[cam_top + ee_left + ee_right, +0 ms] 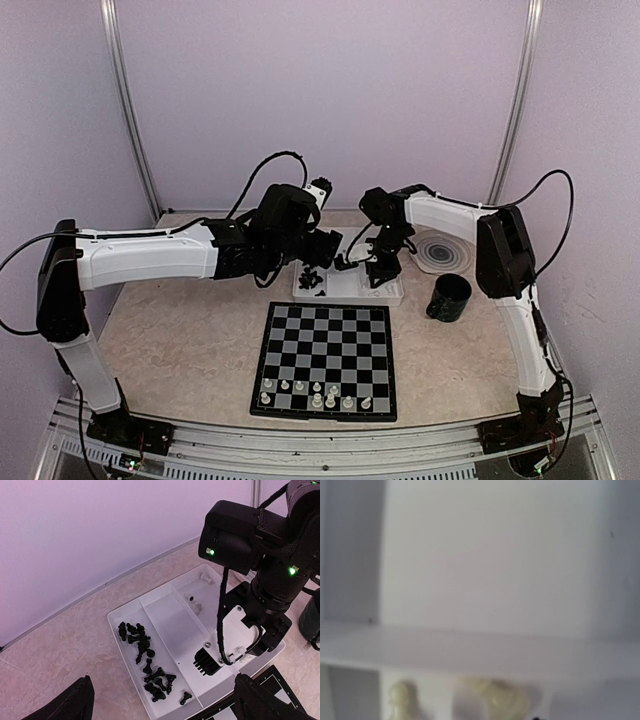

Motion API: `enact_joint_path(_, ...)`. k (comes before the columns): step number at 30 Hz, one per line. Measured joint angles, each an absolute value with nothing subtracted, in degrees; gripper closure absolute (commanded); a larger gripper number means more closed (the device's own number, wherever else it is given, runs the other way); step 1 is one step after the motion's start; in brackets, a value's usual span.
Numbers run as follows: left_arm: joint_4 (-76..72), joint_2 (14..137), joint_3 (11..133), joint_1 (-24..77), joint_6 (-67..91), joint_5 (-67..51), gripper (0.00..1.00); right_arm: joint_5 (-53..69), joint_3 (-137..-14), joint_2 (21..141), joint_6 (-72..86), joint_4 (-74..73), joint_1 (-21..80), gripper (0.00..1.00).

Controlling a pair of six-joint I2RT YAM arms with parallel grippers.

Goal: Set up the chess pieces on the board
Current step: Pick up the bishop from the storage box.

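Observation:
The board (325, 345) lies flat in the middle of the table, with several white chess pieces (315, 395) standing on its two near rows. Behind it sits a white tray (170, 615). Its left compartment holds a heap of black chess pieces (147, 660). My left gripper (165, 707) hovers above that compartment, open and empty. My right gripper (378, 275) points down into the tray's right compartment, and its fingertips are hidden. The right wrist view is a blurred close-up of the tray wall with two pale chess pieces (492, 697) at the bottom edge.
A black cup (448, 298) stands to the right of the tray. A round disc with rings (443, 250) lies behind the cup. A few small white pieces (205, 577) lie in the tray's right compartment. The two arms are close together over the tray.

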State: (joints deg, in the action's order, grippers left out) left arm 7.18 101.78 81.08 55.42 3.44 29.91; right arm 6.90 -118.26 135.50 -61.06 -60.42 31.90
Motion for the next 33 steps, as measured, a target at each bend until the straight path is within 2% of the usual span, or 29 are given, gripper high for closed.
enact_joint_path(13, 7.42, 102.1, 81.1, 55.42, 3.44, 29.1, 0.04, 4.29, -118.17, 136.94, -65.34, -60.66, 33.12, 0.56)
enact_joint_path(18, 7.46, 102.13, 81.1, 55.42, 3.44, 28.82, 0.04, 3.57, -117.25, 136.94, -65.23, -61.23, 33.08, 0.66)
enact_joint_path(25, 7.55, 102.52, 81.14, 55.42, 3.44, 28.64, 0.04, 4.43, -117.25, 136.94, -64.38, -61.43, 32.71, 0.69)
enact_joint_path(33, 8.25, 102.87, 81.17, 55.42, 3.55, 28.45, 0.04, 9.3, -116.79, 136.94, -60.84, -60.97, 32.05, 0.83)
